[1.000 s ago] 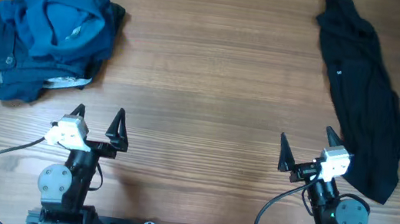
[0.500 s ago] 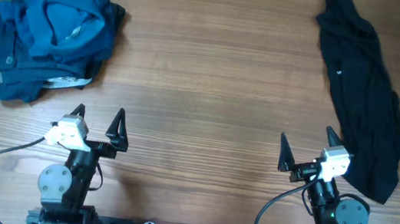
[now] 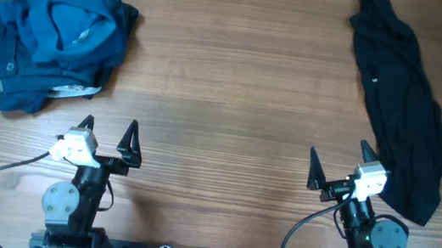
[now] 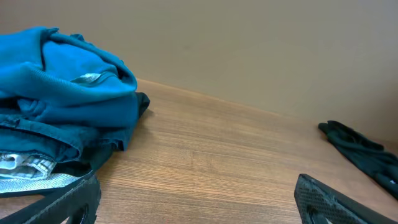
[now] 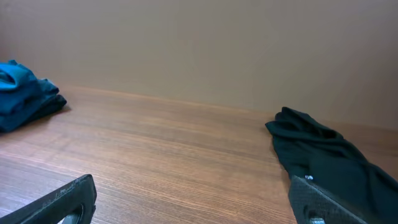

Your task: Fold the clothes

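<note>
Comparing views shows nothing has moved: left gripper [image 3: 110, 127] and right gripper [image 3: 339, 152] rest parked, jaws wide apart and empty, clothes [image 3: 402, 114] lying crumpled along the table [image 3: 233, 100] right edge, so folding is unstarted.

We find the heap of garments [image 3: 54, 29] far left on the table [image 3: 233, 100], the clothes [image 3: 402, 114] running far-to-near along the right — left gripper [image 3: 110, 124] nearer than the heap, right gripper [image 3: 338, 150] beside the clothes' near end.

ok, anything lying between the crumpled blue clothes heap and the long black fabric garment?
Nothing: only bare wooden tabletop lies between the blue clothes heap and the black fabric garment, clearest in the overhead view.
</note>
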